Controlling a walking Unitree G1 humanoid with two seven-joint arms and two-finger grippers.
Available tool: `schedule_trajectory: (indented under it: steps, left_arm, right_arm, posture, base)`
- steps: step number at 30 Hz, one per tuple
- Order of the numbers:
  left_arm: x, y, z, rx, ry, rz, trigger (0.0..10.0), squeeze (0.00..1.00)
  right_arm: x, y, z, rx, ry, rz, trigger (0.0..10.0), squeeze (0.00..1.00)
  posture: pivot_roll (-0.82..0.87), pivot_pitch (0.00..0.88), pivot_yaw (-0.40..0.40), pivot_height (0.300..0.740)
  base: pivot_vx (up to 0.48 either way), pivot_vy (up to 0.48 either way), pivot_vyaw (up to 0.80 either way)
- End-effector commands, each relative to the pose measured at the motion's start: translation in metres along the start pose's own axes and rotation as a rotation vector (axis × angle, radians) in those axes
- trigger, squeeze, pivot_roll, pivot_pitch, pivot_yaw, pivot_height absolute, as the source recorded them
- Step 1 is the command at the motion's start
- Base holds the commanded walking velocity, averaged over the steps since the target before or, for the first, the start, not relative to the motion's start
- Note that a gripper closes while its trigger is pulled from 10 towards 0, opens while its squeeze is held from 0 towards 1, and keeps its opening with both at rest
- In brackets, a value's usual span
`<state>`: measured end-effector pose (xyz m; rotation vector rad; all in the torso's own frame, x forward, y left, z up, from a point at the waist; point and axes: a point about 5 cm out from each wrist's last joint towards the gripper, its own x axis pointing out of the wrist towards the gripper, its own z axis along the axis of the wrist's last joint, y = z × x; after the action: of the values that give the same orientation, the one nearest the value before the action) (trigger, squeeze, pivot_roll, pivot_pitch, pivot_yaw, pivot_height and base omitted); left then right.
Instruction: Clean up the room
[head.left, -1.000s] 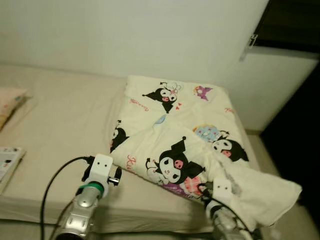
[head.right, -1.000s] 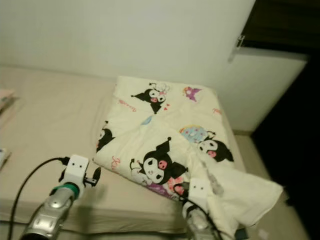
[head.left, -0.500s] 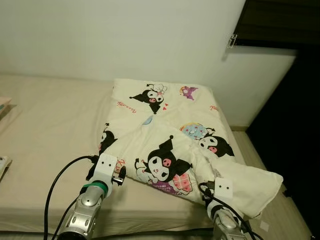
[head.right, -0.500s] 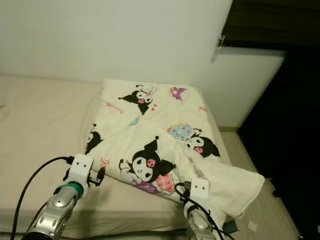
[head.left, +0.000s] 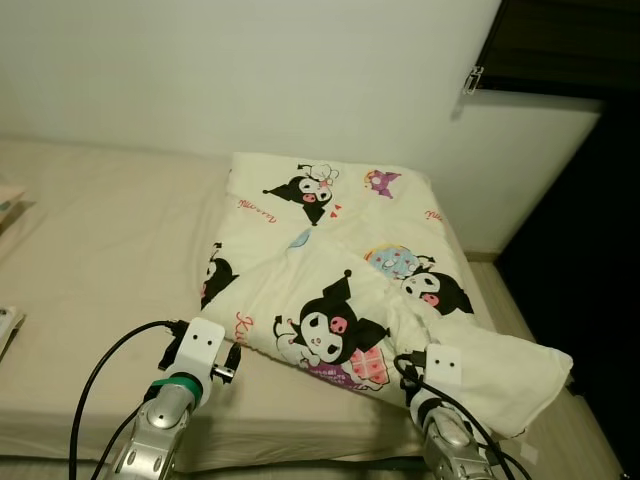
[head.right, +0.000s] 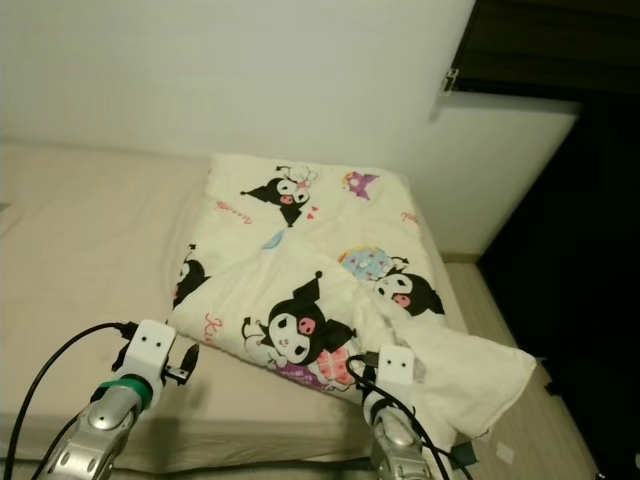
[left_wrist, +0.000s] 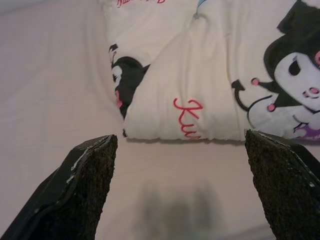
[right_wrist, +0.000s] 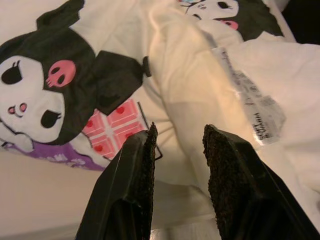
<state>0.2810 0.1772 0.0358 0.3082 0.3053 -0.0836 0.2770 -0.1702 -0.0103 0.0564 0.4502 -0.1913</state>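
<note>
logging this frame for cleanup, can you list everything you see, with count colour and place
quilt: 1, cream with black cartoon prints, rumpled on the bed's right part, one corner hanging off the edge
care tag: 1, white, on the quilt near the right gripper
bed: 1, beige sheet, along the wall
wall: 1, white, behind the bed
left gripper: 1, black fingers, open, over bare sheet just short of the quilt's edge
right gripper: 1, black fingers, open, at the quilt's near fold

One folded cartoon-print blanket (head.left: 345, 270) on one bed (head.left: 100, 250); two arms.
</note>
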Motion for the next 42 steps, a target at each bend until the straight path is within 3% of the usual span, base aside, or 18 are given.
schedule_trajectory:
  steps: [1, 18, 30, 31, 35, 42]
  left_arm:
    - [-0.003, -0.003, -0.001, 0.009, -0.005, -0.017, 10.0, 0.0]
    - [-0.006, -0.002, 0.002, 0.015, -0.011, -0.017, 10.0, 0.0]
    - [-0.007, -0.005, 0.002, 0.015, -0.013, -0.014, 10.0, 0.0]
    - [-0.008, -0.005, 0.001, 0.015, -0.014, -0.012, 10.0, 0.0]
    - [-0.008, -0.006, 0.002, 0.019, -0.017, -0.011, 10.0, 0.0]
    - [-0.009, -0.008, 0.007, 0.055, -0.041, -0.022, 10.0, 0.0]
  right_arm:
    - [-0.001, -0.004, -0.003, 0.003, 0.006, -0.012, 10.0, 0.0]
    - [-0.003, -0.006, -0.007, 0.009, 0.011, -0.02, 10.0, 0.0]
    - [-0.001, -0.003, 0.002, 0.014, -0.03, 0.004, 10.0, 0.0]
    - [0.0, 0.005, 0.018, 0.089, -0.131, 0.098, 10.0, 0.0]
    - [0.0, 0.016, 0.043, 0.126, -0.256, 0.215, 10.0, 0.0]
    - [0.011, 0.011, 0.062, 0.117, -0.276, 0.201, 10.0, 0.0]
  posture:
    - [0.16, 0.0, -0.03, 0.67]
    - [0.16, 0.0, -0.029, 0.62]
    - [0.16, 0.0, -0.041, 0.58]
    - [0.16, 0.0, -0.043, 0.575]
    - [0.16, 0.0, -0.044, 0.575]
    - [0.17, 0.0, -0.049, 0.575]
  base:
    - [0.0, 0.0, 0.0]
    - [0.0, 0.0, 0.0]
    - [0.0, 0.0, 0.0]
    - [0.0, 0.0, 0.0]
    - [0.0, 0.0, 0.0]
    - [0.0, 0.0, 0.0]
